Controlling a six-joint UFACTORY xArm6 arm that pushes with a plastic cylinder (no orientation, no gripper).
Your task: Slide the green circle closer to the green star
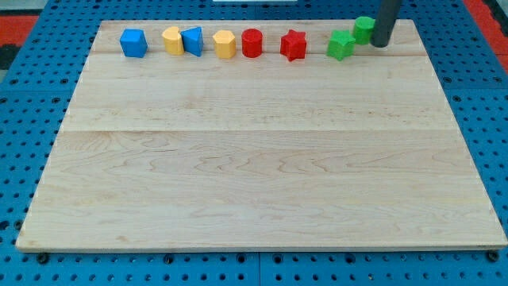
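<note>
The green circle (363,28) sits near the board's top right, just up and right of the green star (341,44); the two look nearly touching. My tip (381,44) is at the end of the dark rod coming down from the view's top, right beside the green circle on its right side and to the right of the green star.
A row of blocks runs along the top of the wooden board (262,159): a blue cube (133,43), a yellow block (172,40), a blue triangle-like block (193,40), a yellow hexagon (225,44), a red cylinder (252,43) and a red star (293,45).
</note>
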